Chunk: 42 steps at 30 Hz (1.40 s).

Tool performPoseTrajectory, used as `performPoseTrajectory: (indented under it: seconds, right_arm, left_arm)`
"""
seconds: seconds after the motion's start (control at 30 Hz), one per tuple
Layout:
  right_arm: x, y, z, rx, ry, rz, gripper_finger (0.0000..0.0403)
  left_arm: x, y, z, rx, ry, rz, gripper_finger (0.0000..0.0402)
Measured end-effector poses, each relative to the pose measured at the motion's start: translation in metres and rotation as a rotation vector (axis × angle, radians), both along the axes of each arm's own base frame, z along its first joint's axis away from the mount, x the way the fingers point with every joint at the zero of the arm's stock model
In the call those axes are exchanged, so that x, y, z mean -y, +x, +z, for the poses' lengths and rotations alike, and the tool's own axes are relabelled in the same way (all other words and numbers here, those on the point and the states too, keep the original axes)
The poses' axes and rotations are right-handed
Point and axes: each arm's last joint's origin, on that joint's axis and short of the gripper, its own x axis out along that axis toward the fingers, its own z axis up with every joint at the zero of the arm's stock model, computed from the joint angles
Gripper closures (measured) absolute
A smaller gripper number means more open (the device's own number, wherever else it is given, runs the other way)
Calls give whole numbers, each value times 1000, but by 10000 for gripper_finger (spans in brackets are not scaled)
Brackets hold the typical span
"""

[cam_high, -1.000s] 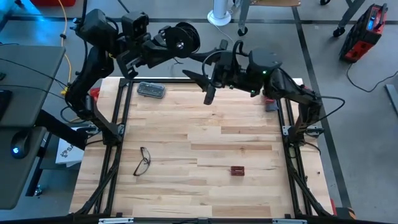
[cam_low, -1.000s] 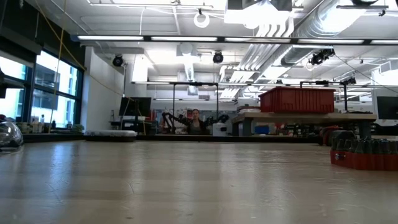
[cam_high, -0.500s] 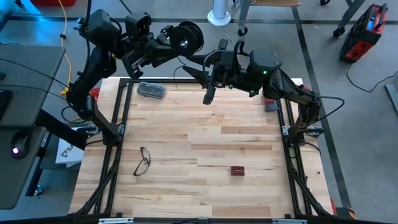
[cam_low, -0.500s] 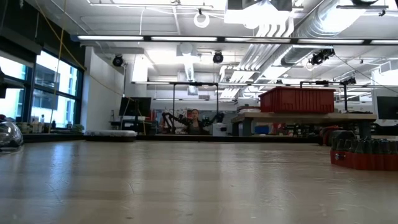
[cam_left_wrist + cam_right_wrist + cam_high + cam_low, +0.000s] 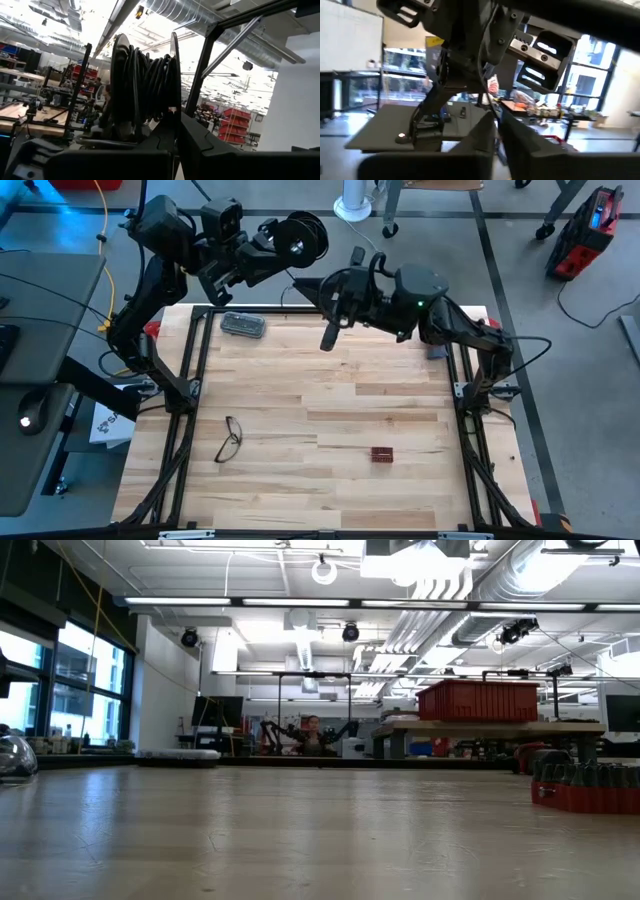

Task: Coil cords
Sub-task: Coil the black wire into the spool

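The left gripper (image 5: pixel 262 252) clamps the reel (image 5: pixel 300 238) aloft so the right gripper (image 5: pixel 333 298), fingers nearly together on the wire (image 5: pixel 485 85), can feed it

**Colleague:** How do your arms look from above?

**Me:** I see 2 dark arms, both matte black, made of thick rounded segments. My left arm (image 5: pixel 150 270) has blocky joint housings. My right arm (image 5: pixel 450 320) shows 1 small green light on its housing, and thin black cables loop along it.

**Colleague:** And the fingers?

**Me:** My fingers (image 5: pixel 485 132) are dark, flat and wedge-shaped.
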Motion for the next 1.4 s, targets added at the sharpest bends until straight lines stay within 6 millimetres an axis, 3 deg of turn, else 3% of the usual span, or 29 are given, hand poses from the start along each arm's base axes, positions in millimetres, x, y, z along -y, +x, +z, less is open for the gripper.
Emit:
performPoseTrajectory:
  seconds: [0.07,0.17,0.4,0.67,0.87,1.13,1.4]
  right_arm:
    - [-4,0,-1,-13,-17,-20,390]
    - [-13,-5,-2,-58,-30,-50,398]
    - [-20,-29,-3,-196,-6,-99,402]
    - [-20,-47,-2,-267,12,-110,402]
    - [-21,-59,0,-301,-3,-115,402]
    - [-18,-75,9,-290,-49,-144,403]
    - [-8,-76,12,-281,-66,-166,403]
  left_arm:
    - [0,0,0,0,0,2,399]
    - [-4,-5,1,-2,10,30,399]
    - [-13,-29,2,-62,5,187,399]
    - [-17,-33,-1,-102,-3,227,399]
    - [-18,-38,-15,-268,-72,287,399]
    - [-14,-29,-41,-578,-356,96,399]
    - [1,2,-48,-664,-532,-168,399]
